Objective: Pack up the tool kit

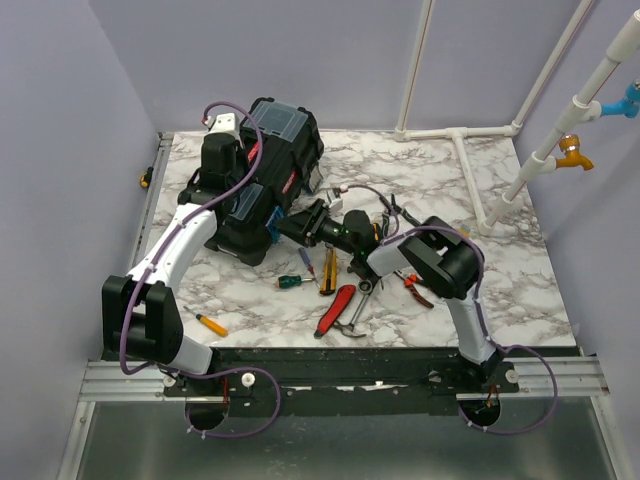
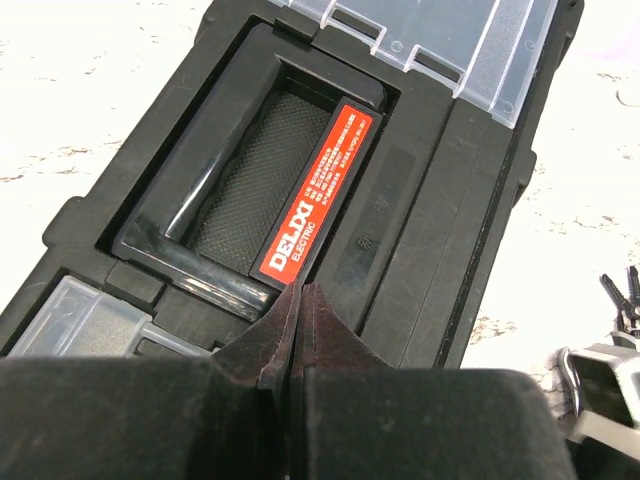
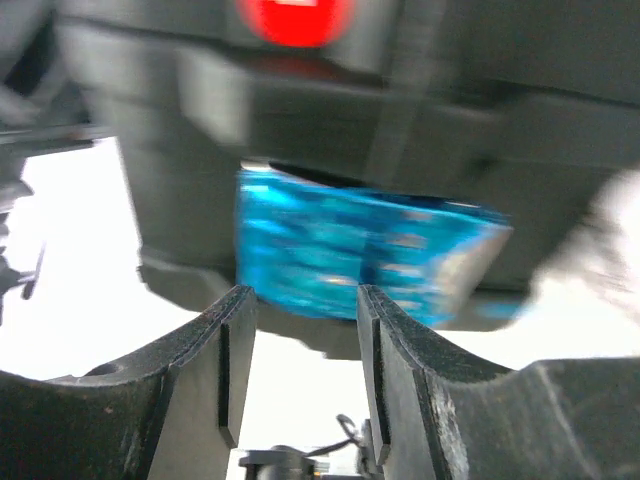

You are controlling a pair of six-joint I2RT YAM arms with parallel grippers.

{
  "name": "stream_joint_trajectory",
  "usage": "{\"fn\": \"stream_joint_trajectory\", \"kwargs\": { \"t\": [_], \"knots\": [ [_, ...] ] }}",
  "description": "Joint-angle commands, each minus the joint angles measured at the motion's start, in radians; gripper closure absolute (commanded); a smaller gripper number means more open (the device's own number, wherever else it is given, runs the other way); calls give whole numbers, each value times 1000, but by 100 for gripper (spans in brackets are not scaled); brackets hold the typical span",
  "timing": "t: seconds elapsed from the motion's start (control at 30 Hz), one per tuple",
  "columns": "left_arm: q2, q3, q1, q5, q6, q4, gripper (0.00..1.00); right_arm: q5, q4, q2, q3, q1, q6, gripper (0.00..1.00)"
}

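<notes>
Left gripper (image 2: 300, 298) fingers pressed together over black plastic toolbox (image 2: 440, 200) lid, just near of glossy black recessed handle (image 2: 170, 215). Red label (image 2: 318, 190) reads "DELIXI ELECTRIC". Box sits far-left on white marble table (image 1: 450, 200), long axis near-left to far-right. Right gripper (image 3: 305, 300) fingers spread, facing blurred blue latch (image 3: 360, 255).

Toolbox (image 2: 420, 230): black plastic, matt, finely grained. Handle (image 2: 180, 215): glossier black plastic round a rough mesh-textured recess. Red label (image 2: 318, 190): smooth, slight sheen. Lid compartments (image 2: 440, 40): smooth clear-grey plastic. Latch (image 3: 360, 255): shiny teal plastic, blurred. Table (image 1: 520, 290): smooth marble-pattern top. Hand tools (image 1: 333, 310): coloured plastic grips, bare metal ends.
</notes>
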Motion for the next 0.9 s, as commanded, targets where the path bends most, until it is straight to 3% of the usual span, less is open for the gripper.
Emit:
{"fn": "stream_joint_trajectory", "kwargs": {
  "t": [0.0,0.13,0.23,0.27,0.4,0.53,0.73,0.87],
  "knots": [
    [164,-135,-30,42,9,-403,100,-3,51,-158,-3,11,-68,49],
    [164,-135,-32,41,9,-402,100,-3,47,-190,-21,6,-72,46],
    [169,-126,-31,42,9,-405,100,8,35,-184,-39,4,-69,16],
    [174,-119,-30,41,9,-408,100,16,42,-180,-50,3,-62,1],
    [160,-83,-31,26,-2,-434,97,51,20,-161,-80,2,-45,0],
    [66,-41,-31,54,-25,-449,78,64,-27,-132,-67,2,-42,0],
    [-42,57,-27,95,-54,-492,24,52,-7,-49,-8,2,3,0],
    [-59,126,51,103,-56,-540,6,60,-76,-23,26,2,22,0]
  ]
}}
